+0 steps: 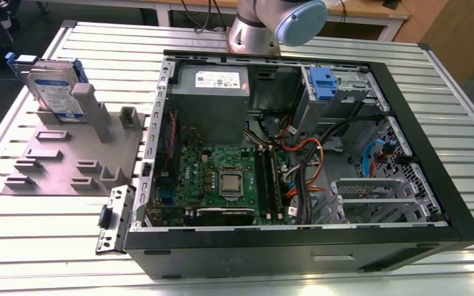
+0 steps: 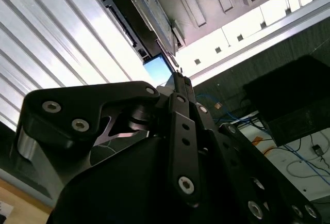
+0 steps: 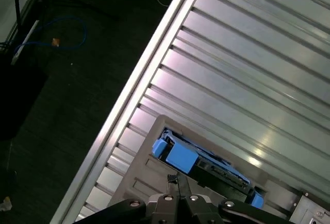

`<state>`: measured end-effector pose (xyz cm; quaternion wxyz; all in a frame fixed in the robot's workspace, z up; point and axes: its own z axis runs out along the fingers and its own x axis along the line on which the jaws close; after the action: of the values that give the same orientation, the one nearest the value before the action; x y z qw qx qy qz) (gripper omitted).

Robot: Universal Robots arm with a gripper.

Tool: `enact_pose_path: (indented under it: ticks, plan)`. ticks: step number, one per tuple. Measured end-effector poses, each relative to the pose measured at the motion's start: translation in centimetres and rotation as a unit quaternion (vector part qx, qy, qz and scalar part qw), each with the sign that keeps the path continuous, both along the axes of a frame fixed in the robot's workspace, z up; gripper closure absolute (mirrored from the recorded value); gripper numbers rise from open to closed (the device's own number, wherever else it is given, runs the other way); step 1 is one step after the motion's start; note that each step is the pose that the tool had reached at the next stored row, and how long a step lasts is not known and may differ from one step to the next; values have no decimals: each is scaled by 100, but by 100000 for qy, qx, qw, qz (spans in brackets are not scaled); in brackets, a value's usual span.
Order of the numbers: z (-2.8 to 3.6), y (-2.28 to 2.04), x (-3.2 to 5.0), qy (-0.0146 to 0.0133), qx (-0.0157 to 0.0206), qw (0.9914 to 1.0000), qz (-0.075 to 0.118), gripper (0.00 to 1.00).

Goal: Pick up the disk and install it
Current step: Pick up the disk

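Gripper (image 3: 174, 180) clenched on nothing, tips pointing straight at the disk (image 3: 206, 163), which stands on edge in the grey holder (image 1: 72, 154) on the worktop (image 1: 39, 240), outside the open computer case (image 1: 303, 243), blue-railed edge facing the gripper, long axis along the holder's slot.

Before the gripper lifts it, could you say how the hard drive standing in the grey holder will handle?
Probably stiff and dense: the hard drive is a silver metal slab. Standing on edge in the grey holder, it might tip if pushed sideways.
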<state>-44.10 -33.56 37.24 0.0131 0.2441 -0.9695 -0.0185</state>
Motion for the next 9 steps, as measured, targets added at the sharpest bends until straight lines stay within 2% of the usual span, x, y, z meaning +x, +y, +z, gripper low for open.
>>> enact_pose_path:
  ticks: [2,9]
  plan:
    - [1,0,0,4,1,99998,688,89]
    - [0,0,0,4,-1,99995,987,89]
